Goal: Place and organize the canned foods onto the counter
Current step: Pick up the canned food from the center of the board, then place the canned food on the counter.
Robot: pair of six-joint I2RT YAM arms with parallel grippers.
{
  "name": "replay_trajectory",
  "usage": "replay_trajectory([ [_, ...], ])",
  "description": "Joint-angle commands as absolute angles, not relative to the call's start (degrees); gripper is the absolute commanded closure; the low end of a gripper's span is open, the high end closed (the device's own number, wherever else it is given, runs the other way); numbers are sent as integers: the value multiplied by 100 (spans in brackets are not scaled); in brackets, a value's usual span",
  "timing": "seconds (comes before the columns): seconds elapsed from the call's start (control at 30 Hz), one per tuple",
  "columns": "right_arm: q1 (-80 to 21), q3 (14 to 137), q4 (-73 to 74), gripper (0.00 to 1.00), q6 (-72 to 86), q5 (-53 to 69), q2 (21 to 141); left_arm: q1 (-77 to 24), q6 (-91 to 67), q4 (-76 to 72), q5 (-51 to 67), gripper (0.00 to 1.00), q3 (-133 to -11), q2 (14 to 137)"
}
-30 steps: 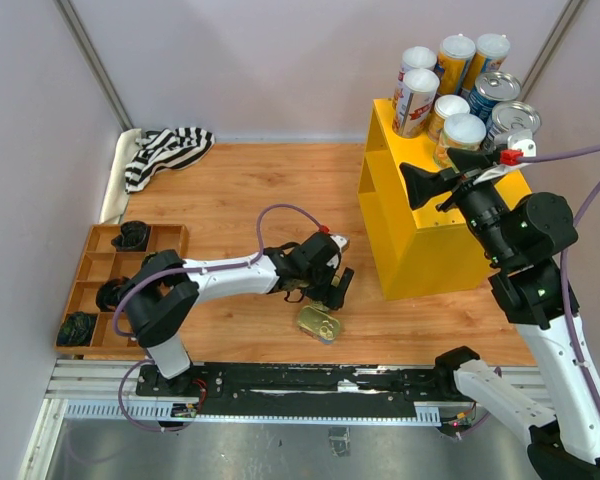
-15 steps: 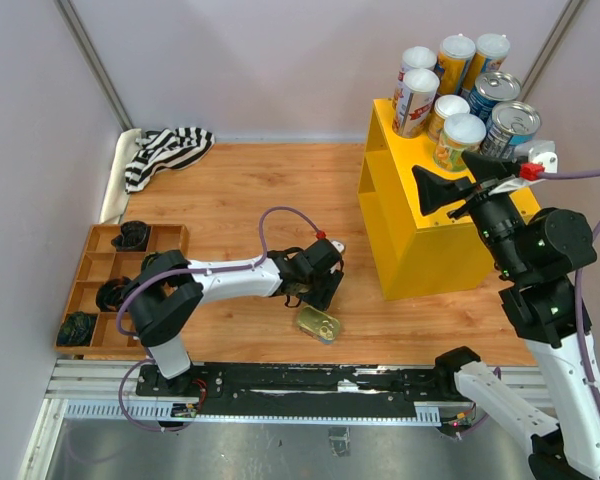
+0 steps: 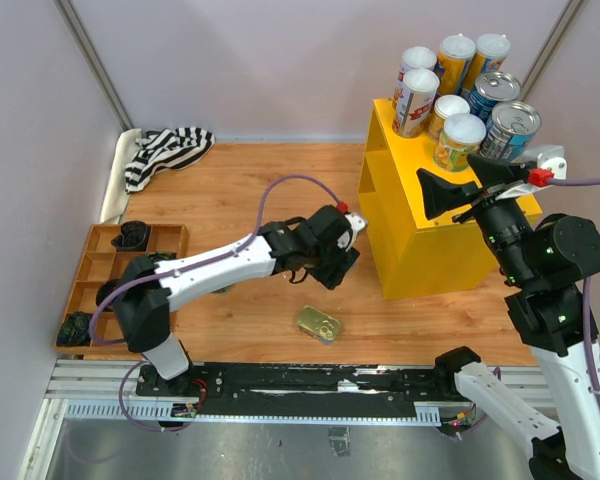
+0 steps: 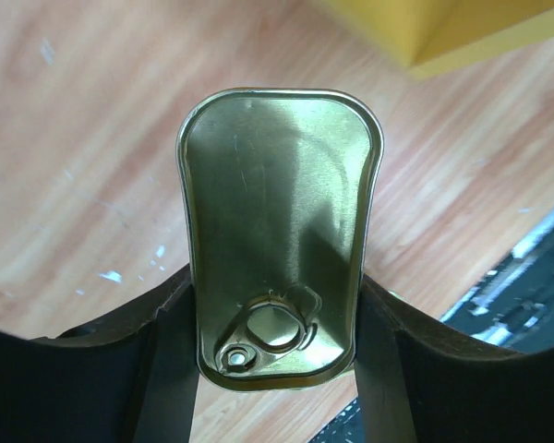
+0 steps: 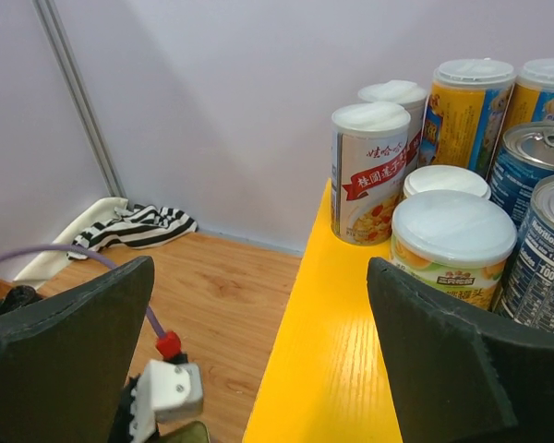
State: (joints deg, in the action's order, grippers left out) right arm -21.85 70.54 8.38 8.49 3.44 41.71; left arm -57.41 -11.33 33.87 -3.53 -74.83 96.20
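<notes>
Transport step: left gripper [image 3: 336, 262] clamped gold tin [image 4: 277, 212] just left of counter [image 3: 420, 250]. Right gripper [image 5: 258, 277] gaped empty above counter. Next probably: set tin on counter.

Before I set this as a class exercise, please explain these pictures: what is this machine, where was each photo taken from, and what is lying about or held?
These are two robot arms bolted at the table's near edge, each ending in a two-finger gripper. The wide picture looks down from above and behind them; the other two come from a camera on each wrist. The left gripper is shut on a flat gold tin, held above the wooden table. A second gold tin lies on the table near the arms' bases. The right gripper hangs open above the yellow cabinet, whose top carries upright cans. At the left are a striped cloth and a wooden tray.
</notes>
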Motion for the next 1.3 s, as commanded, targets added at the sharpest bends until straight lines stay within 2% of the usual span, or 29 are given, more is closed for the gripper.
replay_trajectory([
  [0.0, -2189, 7430, 1041, 2, 741, -78, 3964, -5748, -263, 3924, -63, 100, -8594, 8636],
  [0.23, -2188, 7607, 1459, 2, 808, -1130, 3865, -5747, 202, 4490, 352, 99, -10537, 8926],
  [0.57, -2190, 8002, 2042, 2, 738, -1257, 3879, -5753, 812, 5426, 1118, 99, -13435, 10142],
  [0.77, -2188, 8272, 2391, 2, 771, -269, 4165, -5809, 1109, 5117, 1254, 100, -13950, 10568],
  [1.27, -2188, 7857, 2532, 2, 1755, -619, 4313, -5959, 1771, 4110, 846, 100, -14026, 11234],
])
